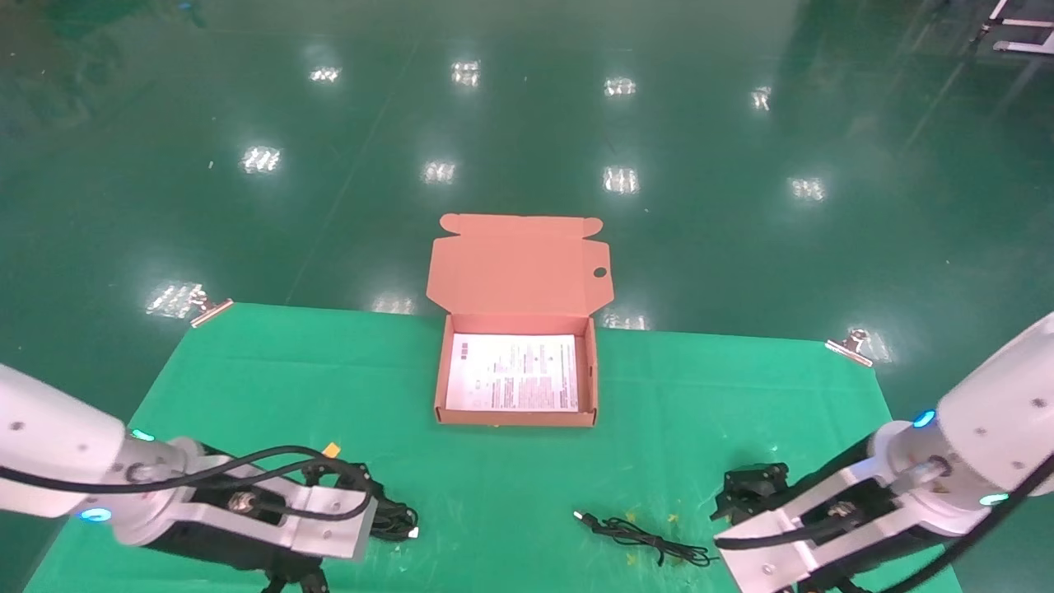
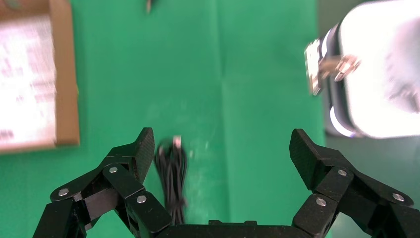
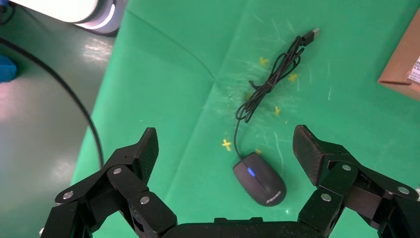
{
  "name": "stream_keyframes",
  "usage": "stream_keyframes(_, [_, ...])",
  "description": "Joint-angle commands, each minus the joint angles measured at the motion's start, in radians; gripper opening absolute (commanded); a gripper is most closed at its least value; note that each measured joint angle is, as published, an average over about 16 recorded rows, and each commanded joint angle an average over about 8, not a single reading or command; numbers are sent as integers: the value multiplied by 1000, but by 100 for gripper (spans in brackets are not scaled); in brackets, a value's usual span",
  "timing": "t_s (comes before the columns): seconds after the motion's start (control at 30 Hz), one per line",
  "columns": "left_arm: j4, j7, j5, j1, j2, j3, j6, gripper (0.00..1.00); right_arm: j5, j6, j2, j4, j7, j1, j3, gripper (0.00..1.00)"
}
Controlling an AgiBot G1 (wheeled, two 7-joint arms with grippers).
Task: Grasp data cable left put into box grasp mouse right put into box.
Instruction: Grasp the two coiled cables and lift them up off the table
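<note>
The left gripper (image 2: 220, 148) hangs with fingers spread over the data cable (image 2: 172, 171), whose lower end hides behind the gripper body. The right gripper (image 3: 225, 148), fingers likewise spread, hovers above the mouse (image 3: 259, 179). The box (image 1: 516, 416) lies open mid-tabletop (image 1: 247, 371).

An orange-brown box (image 1: 517, 272) with a white sheet (image 1: 512, 384) printed in dark text sits at the centre of the head view on a bright green cloth (image 1: 247, 387). The mouse (image 3: 259, 179) is black with a blue spot, its cord (image 3: 270, 79) black among small yellow marks (image 3: 226, 145). The data cable (image 2: 172, 173) is black with a pale tip. Both grippers' fingers (image 2: 133, 153) are black.
</note>
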Motion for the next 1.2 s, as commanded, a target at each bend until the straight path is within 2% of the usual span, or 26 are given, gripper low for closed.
stream_keyframes(0.03, [6, -2, 63, -7, 16, 28, -12, 100, -27, 18, -11, 1, 8, 2, -28, 100])
stream_keyframes(0.33, [142, -69, 202, 18, 60, 60, -121, 100, -132, 190, -18, -7, 76, -99, -46, 100])
stream_keyframes(0.6, [280, -127, 263, 33, 105, 66, -205, 100, -212, 310, -53, -46, 132, -167, -59, 100])
stream_keyframes(0.83, [417, -134, 293, 28, 165, 71, -268, 100, -245, 368, -111, -132, 130, -195, -67, 100])
stream_keyframes(1.2, [627, -46, 305, -12, 258, 79, -324, 100, -219, 423, -213, -353, 70, -219, -65, 100])
